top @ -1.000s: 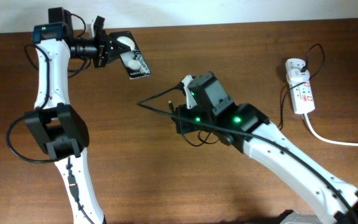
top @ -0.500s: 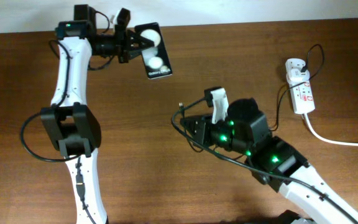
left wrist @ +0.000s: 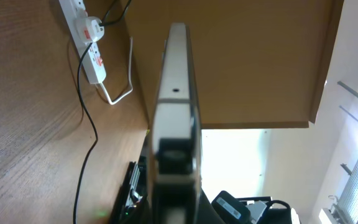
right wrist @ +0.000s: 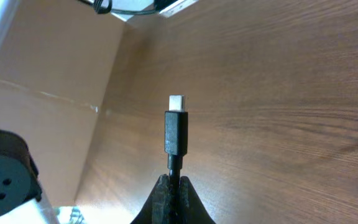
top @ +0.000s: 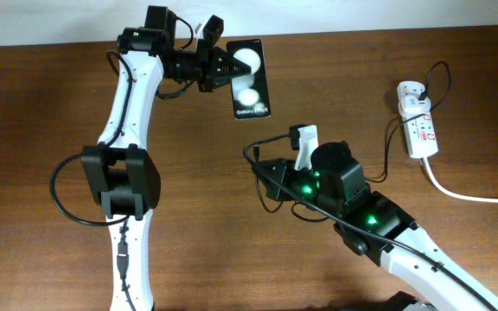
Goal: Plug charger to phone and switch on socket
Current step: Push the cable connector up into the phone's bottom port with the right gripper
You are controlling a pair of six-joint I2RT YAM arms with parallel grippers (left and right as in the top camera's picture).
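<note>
My left gripper (top: 221,67) is shut on the black phone (top: 251,79) and holds it above the back of the table, screen up. In the left wrist view the phone (left wrist: 176,93) shows edge-on between the jaws (left wrist: 176,193). My right gripper (top: 264,166) is shut on the charger cable just behind its black connector (right wrist: 176,130), whose tip points away from the jaws; it sits below and slightly right of the phone, apart from it. The charger's white plug adapter (top: 411,93) sits in the white socket strip (top: 420,130) at the far right, also seen in the left wrist view (left wrist: 92,43).
The thick white cord (top: 465,194) runs from the strip off the right edge. The thin black cable (top: 393,142) loops from the adapter toward my right arm. The table's back edge and wall lie just behind the phone.
My left arm has carried the phone to the right, toward the table's middle. My right arm has drawn back and turned with the connector, which now points up toward the phone.
</note>
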